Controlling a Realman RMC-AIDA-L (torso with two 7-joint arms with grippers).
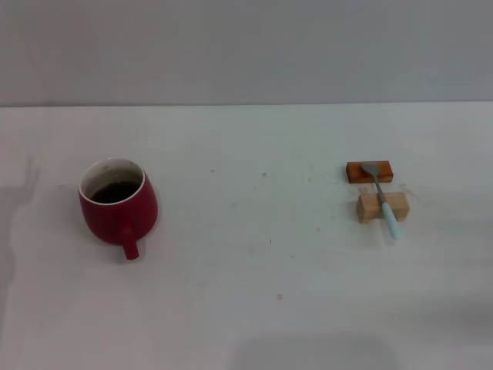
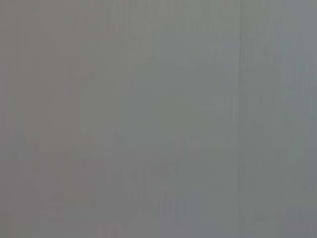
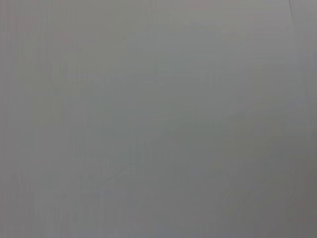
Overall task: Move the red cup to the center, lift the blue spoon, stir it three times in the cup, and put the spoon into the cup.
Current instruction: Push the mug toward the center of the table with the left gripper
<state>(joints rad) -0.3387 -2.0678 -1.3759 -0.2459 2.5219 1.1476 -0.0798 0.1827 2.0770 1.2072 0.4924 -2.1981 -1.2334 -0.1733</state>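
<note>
The red cup [image 1: 118, 207] stands upright on the left of the white table [image 1: 254, 293], its handle pointing toward me and dark liquid inside. Over on the right, the blue spoon [image 1: 384, 200] lies across two small blocks, its silver bowl on the far orange-brown block [image 1: 370, 171] and its pale blue handle over the near wooden block [image 1: 382, 206]. Neither gripper nor arm shows in the head view. Both wrist views show only a plain grey surface.
A grey wall rises behind the table's far edge [image 1: 246, 104]. Between cup and spoon lies bare tabletop with a few small specks.
</note>
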